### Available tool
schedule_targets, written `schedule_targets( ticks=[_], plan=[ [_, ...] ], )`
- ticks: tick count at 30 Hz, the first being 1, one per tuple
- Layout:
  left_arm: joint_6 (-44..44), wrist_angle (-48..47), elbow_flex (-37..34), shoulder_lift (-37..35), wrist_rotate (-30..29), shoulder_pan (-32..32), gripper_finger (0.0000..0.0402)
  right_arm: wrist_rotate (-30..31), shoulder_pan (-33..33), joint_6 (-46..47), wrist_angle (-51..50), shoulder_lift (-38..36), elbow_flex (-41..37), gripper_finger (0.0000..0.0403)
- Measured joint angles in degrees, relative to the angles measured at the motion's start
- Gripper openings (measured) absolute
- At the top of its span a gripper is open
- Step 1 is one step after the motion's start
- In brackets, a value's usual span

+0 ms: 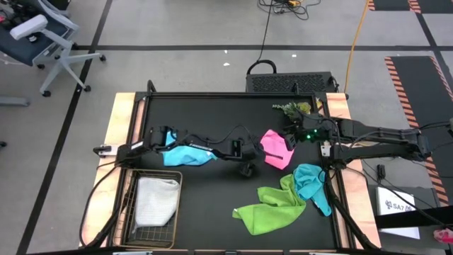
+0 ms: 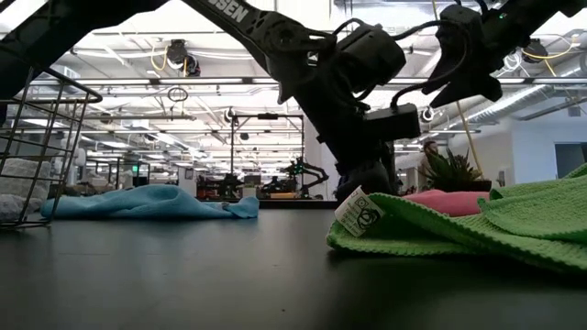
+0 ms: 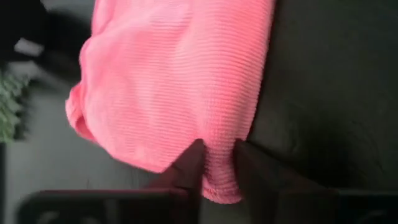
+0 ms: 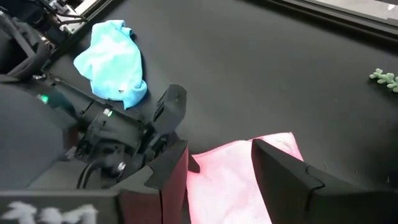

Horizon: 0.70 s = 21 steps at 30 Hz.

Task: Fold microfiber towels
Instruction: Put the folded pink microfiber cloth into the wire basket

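Mid-table on the black mat, pink towel lying rumpled, one edge pinched between the left gripper fingers (just closing on a small fold). Just above its far side, right gripper hovering with fingers spread apart. Light blue towel heaped under the left arm; lime green towel and teal towel near the front right; pale grey-white towel inside the wire mesh basket.

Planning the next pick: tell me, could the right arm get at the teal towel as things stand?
Probably yes. The teal towel lies on the table's right side, near the right end effector, which is open over the pink towel. Only its left edge meets the lime green towel.
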Motion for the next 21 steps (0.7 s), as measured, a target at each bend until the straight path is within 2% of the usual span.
schedule_targets(
  ticks=[2,3,9,21],
  plan=[
    [-3.10,-0.01,0.00,-0.57,1.06,0.43,0.0025,0.02,-0.02,0.00,0.04,-0.38,0.00,0.0169],
    [-5.29,-0.61,-0.04,-0.97,1.30,0.63,0.0014,0.04,0.01,0.00,0.04,-0.53,0.00,0.0169],
    [-13.15,-0.70,-0.04,-5.14,-0.09,1.24,0.0005,0.12,-0.02,0.00,1.29,-1.23,0.00,0.0169],
    [-11.46,-1.34,0.00,-13.13,-6.27,1.94,0.0002,0.13,-0.02,-0.46,1.28,-1.54,-0.02,0.0169]
  ],
)
